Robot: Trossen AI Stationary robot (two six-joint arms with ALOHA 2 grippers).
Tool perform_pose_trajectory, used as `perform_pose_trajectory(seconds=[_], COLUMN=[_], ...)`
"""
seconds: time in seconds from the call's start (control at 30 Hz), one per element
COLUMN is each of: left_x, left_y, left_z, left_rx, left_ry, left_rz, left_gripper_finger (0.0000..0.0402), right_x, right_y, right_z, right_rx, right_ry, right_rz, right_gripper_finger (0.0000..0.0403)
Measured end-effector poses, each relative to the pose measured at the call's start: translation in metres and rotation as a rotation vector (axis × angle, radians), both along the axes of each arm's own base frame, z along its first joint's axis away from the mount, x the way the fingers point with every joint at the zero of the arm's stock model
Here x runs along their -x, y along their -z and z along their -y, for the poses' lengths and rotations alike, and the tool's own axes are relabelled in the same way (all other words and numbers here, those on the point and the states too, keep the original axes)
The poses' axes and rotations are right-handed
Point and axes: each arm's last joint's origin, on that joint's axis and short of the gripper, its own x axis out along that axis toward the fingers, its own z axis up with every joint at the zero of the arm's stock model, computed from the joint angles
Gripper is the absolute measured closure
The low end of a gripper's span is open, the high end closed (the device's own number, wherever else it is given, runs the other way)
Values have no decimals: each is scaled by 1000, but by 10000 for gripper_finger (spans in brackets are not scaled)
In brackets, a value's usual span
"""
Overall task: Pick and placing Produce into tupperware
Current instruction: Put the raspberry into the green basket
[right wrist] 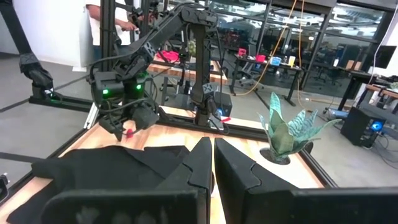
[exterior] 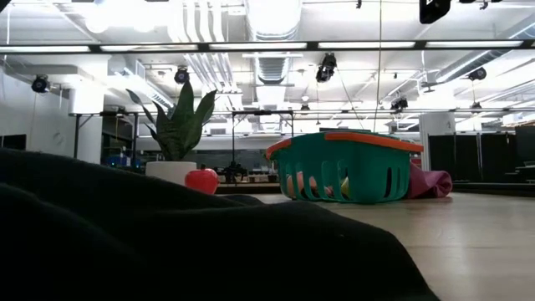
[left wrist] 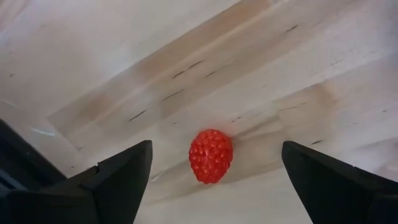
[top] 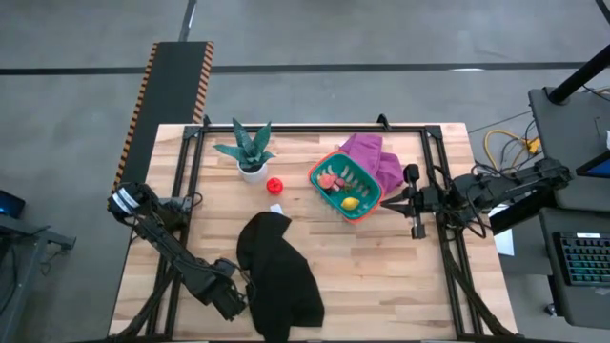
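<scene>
The left pincer hangs with its fingers apart over a small bumpy red toy berry lying on the pale wooden tabletop, seemingly at the near left. Closing off-centre, the round berry could squirt away. The right pincer waits at the right with fingers together.

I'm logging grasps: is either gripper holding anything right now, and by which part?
Nothing is held. The left gripper stands open around the red berry, with a gap on both sides. The right gripper is shut and empty.
</scene>
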Motion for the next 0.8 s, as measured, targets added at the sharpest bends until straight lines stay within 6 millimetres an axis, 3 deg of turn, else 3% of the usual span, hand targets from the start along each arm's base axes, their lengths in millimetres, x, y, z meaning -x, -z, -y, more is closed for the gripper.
perform_pose_trajectory(seconds=[0.4,0.8], left_x=[3,3], left_y=[11,12], left_z=[-4,-3], left_rx=[18,43], left_ry=[27,96], left_rz=[22,38], left_gripper_finger=[125,163], right_x=[-5,-6], right_y=[2,2], right_z=[-2,-2], right_rx=[11,13], right_ry=[0,0], right_rz=[-11,-9], right_gripper_finger=[392,392])
